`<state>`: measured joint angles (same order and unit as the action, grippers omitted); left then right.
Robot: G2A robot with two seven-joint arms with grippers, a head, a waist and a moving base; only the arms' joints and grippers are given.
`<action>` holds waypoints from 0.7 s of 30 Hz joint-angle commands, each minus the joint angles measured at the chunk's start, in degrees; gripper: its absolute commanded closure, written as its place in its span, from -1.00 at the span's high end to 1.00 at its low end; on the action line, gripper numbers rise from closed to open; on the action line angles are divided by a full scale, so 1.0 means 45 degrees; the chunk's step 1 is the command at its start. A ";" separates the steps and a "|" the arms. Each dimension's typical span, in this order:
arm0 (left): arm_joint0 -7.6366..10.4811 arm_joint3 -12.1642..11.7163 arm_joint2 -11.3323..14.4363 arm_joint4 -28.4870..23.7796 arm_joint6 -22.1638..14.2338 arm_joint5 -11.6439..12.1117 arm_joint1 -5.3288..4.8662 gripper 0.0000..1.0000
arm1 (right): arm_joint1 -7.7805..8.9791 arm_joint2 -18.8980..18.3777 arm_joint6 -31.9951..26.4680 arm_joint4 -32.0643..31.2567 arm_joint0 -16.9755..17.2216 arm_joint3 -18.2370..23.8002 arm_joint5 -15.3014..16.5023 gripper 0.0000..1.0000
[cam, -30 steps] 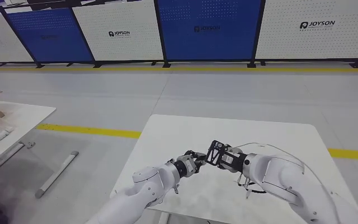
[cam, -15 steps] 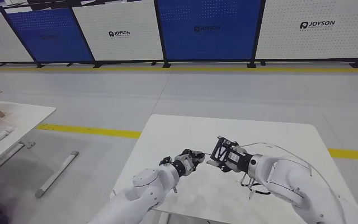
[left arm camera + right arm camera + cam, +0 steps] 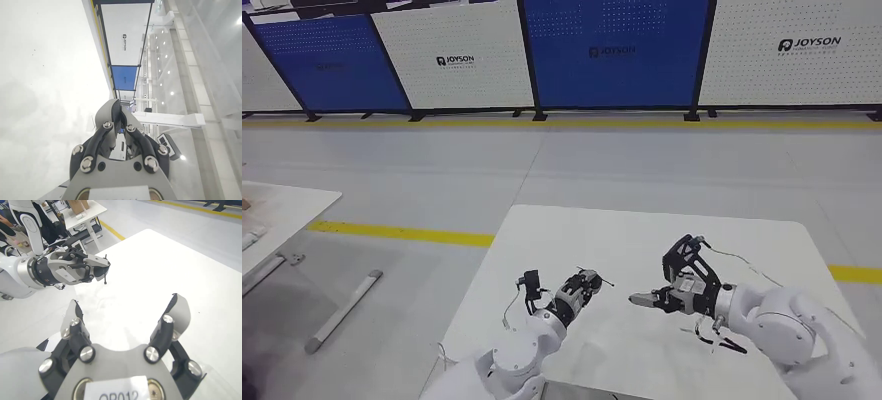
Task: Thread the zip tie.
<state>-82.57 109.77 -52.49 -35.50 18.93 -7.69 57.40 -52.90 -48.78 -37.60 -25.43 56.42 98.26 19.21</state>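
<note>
A thin black zip tie (image 3: 105, 275) lies roughly level between the fingers of my left gripper (image 3: 106, 266), which is shut on it above the white table (image 3: 160, 262). In the left wrist view the tie (image 3: 118, 93) pokes out past the shut left gripper (image 3: 118, 106). In the top view the left gripper (image 3: 589, 281) holds the tie (image 3: 602, 281) near the table's middle front. My right gripper (image 3: 125, 300) is open with nothing in it, a short way from the tie. From above, the right gripper (image 3: 660, 275) is to the right of the left one, with a gap between them.
The white table (image 3: 642, 230) has bare room behind and beside both grippers. A thin cable (image 3: 742, 265) runs along the right arm. Another white table (image 3: 282, 210) stands off to the far left. Blue and white panels (image 3: 612, 50) line the back.
The two grippers were together at the tie. The right gripper has opened and drawn away to the right. The left gripper has pulled back slightly and turned, keeping the tie.
</note>
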 commanded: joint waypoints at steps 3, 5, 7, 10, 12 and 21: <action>0.0002 0.0005 -0.0005 -0.0027 -0.0001 -0.0013 -0.0002 -1.00 | 0.0002 0.0004 -0.0006 -0.0025 -0.0001 0.0013 0.0003 1.00; 0.0002 0.0005 -0.0005 -0.0027 -0.0001 -0.0013 -0.0002 -1.00 | 0.0002 0.0004 -0.0006 -0.0025 -0.0001 0.0013 0.0003 1.00; 0.0002 0.0005 -0.0005 -0.0027 -0.0001 -0.0013 -0.0002 -1.00 | 0.0002 0.0004 -0.0006 -0.0025 -0.0001 0.0013 0.0003 1.00; -0.0006 -0.0091 -0.0017 0.0469 0.0033 0.0366 0.0015 -1.00 | -0.0062 -0.0059 0.0416 0.1407 0.0262 -0.0329 0.0060 1.00; -0.0105 -0.0210 0.0137 0.1121 0.0150 0.0820 0.0063 -1.00 | -0.0137 -0.0061 0.0096 0.3184 0.0133 -0.0841 0.0060 1.00; 0.0055 -0.0356 0.0928 0.4214 0.0642 0.0945 0.0340 -1.00 | -0.0870 0.0626 -0.1902 0.7767 -0.0879 -0.3540 0.0060 1.00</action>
<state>-82.31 108.02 -48.63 -18.28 21.50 -3.23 58.78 -56.28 -46.33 -45.28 7.79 52.84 83.64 19.48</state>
